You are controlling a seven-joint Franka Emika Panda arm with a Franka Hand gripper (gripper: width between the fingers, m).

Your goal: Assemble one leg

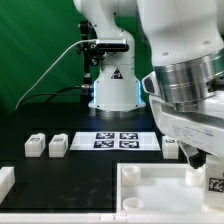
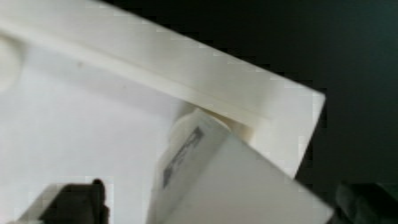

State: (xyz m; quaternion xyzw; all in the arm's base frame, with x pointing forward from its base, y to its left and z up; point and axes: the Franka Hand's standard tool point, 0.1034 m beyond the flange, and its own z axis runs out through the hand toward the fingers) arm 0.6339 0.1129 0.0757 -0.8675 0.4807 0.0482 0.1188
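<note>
Ext. view: gripper [image 1: 203, 168] hangs low at 3 o'clock of the marker board [image 1: 120, 140], over the panel [image 1: 150, 195] rim. A tagged leg [image 1: 215, 184] shows just under it, toward 5 o'clock. Two spare legs [image 1: 35, 146] sit at 9 o'clock of the board.

Wrist view: fingers [image 2: 71, 203] stand wide, w/ gaps both sides of the leg [image 2: 231, 185] btwn them. Its long axis points at the panel corner; contact there can't be told. All matte white plastic, blocky, w/ square raised rims.

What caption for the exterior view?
Panda gripper low over the white panel; two loose legs sit beside the marker board.
</note>
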